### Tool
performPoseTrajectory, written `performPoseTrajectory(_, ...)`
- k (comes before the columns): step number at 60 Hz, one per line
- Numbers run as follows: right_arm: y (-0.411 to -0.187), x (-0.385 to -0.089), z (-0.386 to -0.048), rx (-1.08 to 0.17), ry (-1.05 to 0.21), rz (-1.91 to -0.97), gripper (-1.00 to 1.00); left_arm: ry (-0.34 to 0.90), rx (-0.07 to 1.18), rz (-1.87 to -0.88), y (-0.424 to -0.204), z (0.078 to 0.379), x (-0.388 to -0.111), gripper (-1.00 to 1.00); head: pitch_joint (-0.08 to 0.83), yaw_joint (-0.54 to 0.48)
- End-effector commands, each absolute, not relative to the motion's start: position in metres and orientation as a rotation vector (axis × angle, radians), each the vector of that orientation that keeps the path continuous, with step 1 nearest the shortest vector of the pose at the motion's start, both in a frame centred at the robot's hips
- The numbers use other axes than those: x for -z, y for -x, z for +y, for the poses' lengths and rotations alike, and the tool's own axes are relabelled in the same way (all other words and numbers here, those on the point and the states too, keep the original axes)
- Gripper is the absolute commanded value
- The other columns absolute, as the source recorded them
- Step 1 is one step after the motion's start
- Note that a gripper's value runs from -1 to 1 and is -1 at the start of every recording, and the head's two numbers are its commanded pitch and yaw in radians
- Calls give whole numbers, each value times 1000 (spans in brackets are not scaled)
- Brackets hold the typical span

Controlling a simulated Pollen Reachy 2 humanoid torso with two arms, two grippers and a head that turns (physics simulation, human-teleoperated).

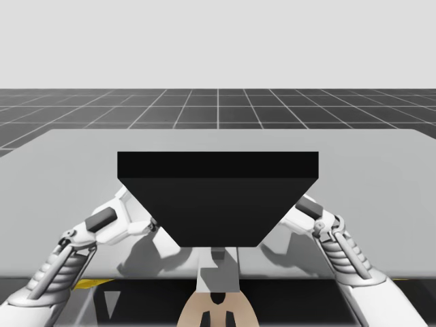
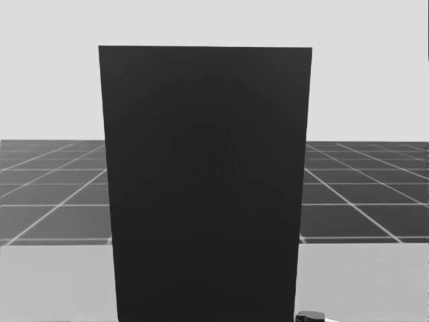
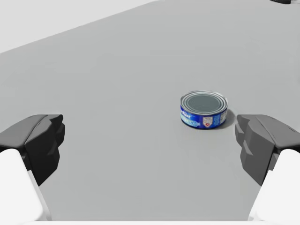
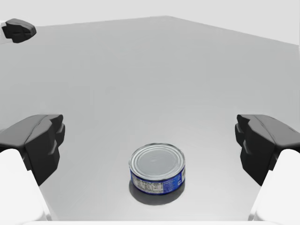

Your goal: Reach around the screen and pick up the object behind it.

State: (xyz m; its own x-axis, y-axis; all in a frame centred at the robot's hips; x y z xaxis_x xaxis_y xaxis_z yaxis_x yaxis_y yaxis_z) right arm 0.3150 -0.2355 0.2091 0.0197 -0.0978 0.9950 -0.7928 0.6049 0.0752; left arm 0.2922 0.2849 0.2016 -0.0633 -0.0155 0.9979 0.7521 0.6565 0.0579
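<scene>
Ahead of right tool (image 4: 150, 139): blue can (image 4: 157, 174)

Wrist views seemingly share one flat blue can (image 3: 204, 109).

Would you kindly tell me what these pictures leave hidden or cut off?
Head view: the screen blocks the table behind it, where the can would be.
High view: the screen covers part of the left gripper and the right gripper.
Wrist views: the can's print is too small to read, and the picture's edge cuts off the fingers at their bases.
</scene>
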Motion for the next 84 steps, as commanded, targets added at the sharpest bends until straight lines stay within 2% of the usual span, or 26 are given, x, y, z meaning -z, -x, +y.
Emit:
performPoseTrajectory(1, -315, -201, -238, -623, -752, -1413, -1000, 646, 745, -1465, -291, 283, -198, -1000, 48, -31)
performPoseTrajectory(15, -329, -175, -233, -605, -726, -1406, -1000, 641, 750, -1459, -292, 280, -196, -1000, 59, -41)
performPoseTrajectory(18, -334, -169, -230, -623, -697, -1430, -1000, 640, 751, -1457, -292, 279, -196, -1000, 62, -43)
performPoseTrajectory(21, -340, -162, -225, -632, -713, -1405, -1000, 633, 752, -1456, -293, 278, -194, -1000, 66, -46)
performPoseTrajectory(27, -352, -151, -215, -667, -700, -1413, -1000, 626, 762, -1452, -293, 275, -193, -1000, 74, -51)
performPoseTrajectory(44, -371, -135, -195, -715, -710, -1386, -1000, 618, 770, -1456, -292, 274, -193, -1000, 88, -51)
performPoseTrajectory(63, -402, -118, -154, -802, -723, -1333, -1000, 604, 778, -1465, -292, 274, -194, -1000, 107, -60)
performPoseTrajectory(84, -413, -93, -126, -857, -661, -1276, -1000, 595, 784, -1472, -291, 274, -194, -1000, 131, -62)
